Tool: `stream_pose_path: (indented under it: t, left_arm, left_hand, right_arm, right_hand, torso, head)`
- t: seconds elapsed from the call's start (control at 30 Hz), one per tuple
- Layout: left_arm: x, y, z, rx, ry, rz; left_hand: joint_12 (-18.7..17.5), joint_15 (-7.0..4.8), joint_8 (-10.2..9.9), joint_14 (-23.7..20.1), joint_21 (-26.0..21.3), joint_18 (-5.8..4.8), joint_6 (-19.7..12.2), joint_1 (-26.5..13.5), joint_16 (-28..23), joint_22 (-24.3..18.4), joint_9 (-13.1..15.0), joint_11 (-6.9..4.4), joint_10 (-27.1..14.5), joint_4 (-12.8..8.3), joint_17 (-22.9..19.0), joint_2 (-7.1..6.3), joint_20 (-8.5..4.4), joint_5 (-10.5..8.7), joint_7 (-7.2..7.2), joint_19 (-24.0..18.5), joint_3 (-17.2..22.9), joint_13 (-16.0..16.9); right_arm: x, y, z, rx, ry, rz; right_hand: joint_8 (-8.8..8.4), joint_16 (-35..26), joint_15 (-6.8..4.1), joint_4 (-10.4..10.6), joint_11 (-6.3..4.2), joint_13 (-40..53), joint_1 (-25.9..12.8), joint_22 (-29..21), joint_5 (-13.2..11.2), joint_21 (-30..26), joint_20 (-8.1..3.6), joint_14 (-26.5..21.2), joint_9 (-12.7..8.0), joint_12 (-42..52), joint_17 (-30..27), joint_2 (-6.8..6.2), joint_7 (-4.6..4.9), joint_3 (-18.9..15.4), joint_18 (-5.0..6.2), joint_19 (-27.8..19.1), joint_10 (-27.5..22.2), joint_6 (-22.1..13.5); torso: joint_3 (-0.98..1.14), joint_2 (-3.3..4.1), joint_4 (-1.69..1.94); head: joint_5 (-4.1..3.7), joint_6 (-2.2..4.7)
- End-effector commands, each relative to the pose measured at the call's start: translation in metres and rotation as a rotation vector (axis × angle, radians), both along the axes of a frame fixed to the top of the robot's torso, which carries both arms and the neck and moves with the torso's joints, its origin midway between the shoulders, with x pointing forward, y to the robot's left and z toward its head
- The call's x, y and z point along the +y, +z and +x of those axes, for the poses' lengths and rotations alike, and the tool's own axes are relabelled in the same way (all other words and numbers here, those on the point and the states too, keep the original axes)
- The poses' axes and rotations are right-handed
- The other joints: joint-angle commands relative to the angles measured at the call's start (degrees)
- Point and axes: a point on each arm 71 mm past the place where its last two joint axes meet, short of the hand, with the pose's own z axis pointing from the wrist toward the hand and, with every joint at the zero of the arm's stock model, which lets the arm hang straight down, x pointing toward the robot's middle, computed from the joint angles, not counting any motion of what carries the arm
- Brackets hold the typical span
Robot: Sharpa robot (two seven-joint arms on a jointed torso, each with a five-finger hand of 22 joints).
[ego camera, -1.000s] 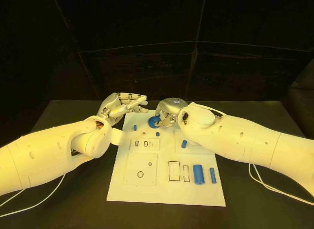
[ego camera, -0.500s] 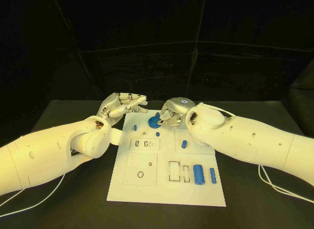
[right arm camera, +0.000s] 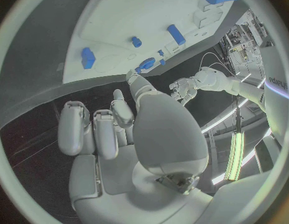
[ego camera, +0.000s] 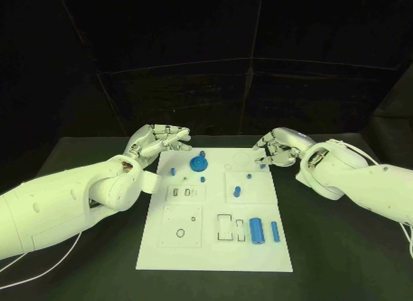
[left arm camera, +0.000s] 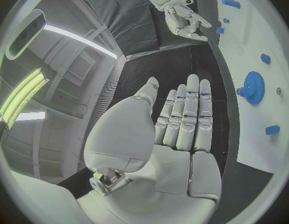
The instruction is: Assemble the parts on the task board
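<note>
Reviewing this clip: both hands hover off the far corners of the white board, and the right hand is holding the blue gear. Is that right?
Not quite. The right hand holds nothing; its fingers are nearly closed but empty, as the right wrist view shows. The head view shows the blue gear lying on the white board, clear of both hands. The rest holds: the left hand also hovers off its far corner, open.

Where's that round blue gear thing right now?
In the head view the blue gear sits on the far end of the white task board, left of centre. It lies between the left hand and the right hand; neither touches it.
</note>
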Motion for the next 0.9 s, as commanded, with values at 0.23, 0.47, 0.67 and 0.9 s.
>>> stream_pose_path:
  t: [0.23,0.47,0.67,0.9]
  left_arm:
    - [-0.001,0.0,0.001,-0.005,-0.01,-0.001]
    - [-0.002,-0.002,0.002,-0.003,-0.009,0.0]
    - [-0.003,-0.003,0.003,-0.002,-0.012,-0.001]
    - [-0.003,-0.003,0.003,0.0,-0.013,-0.001]
  left_hand:
    - [-0.34,-0.13,-0.18,0.19,-0.21,0.82,0.44,0.23,-0.3,-0.07,-0.01,-0.02,0.39,-0.28,0.07,0.45,-0.1,0.13,-0.15,0.52,0.04,-0.05]
    - [-0.34,-0.14,-0.18,0.21,-0.22,0.82,0.47,0.24,-0.31,-0.08,-0.01,-0.03,0.44,-0.3,0.1,0.46,-0.11,0.13,-0.17,0.53,0.04,-0.04]
    - [-0.35,-0.15,-0.19,0.22,-0.22,0.82,0.49,0.24,-0.33,-0.09,-0.01,-0.04,0.47,-0.32,0.11,0.47,-0.11,0.13,-0.18,0.54,0.04,-0.04]
    - [-0.36,-0.15,-0.19,0.22,-0.22,0.82,0.49,0.24,-0.33,-0.09,-0.01,-0.04,0.47,-0.32,0.11,0.47,-0.11,0.13,-0.18,0.54,0.04,-0.04]
  right_arm:
    - [-0.034,-0.001,0.002,0.05,0.013,0.084]
    - [-0.046,-0.009,0.008,0.058,-0.014,0.053]
    - [-0.046,-0.017,0.013,0.071,-0.028,0.041]
    - [-0.04,-0.029,0.014,0.092,-0.027,0.028]
  right_hand:
    - [-0.72,0.38,0.01,-0.95,0.13,-0.55,0.96,0.08,0.2,0.23,0.04,3.2,-0.17,-0.48,0.24,-0.13,0.47,0.07,-0.5,0.38,-0.04,-0.8]
    - [-1.0,0.38,0.11,-1.12,0.25,-0.76,0.92,0.0,0.08,0.21,0.09,3.19,-0.22,-0.73,0.24,-0.04,0.6,-0.03,-0.48,0.31,-0.24,-1.28]
    - [-1.07,0.4,0.13,-1.15,0.28,-0.74,0.91,-0.02,0.02,0.2,0.11,3.2,-0.23,-0.73,0.3,0.03,0.64,-0.03,-0.48,0.29,-0.25,-1.41]
    - [-1.11,0.37,0.16,-1.19,0.31,-0.7,0.94,-0.08,-0.03,0.18,0.14,3.18,-0.22,-0.71,0.21,0.22,0.67,0.03,-0.47,0.25,-0.24,-1.49]
  torso:
    - [0.12,0.08,-0.21]
    - [0.08,0.04,-0.06]
    - [-0.04,0.01,0.06]
    - [-0.04,0.02,0.1]
  head:
    - [-1.22,-0.02]
    - [-1.65,-0.29]
    - [-1.82,-0.41]
    - [-1.88,-0.61]
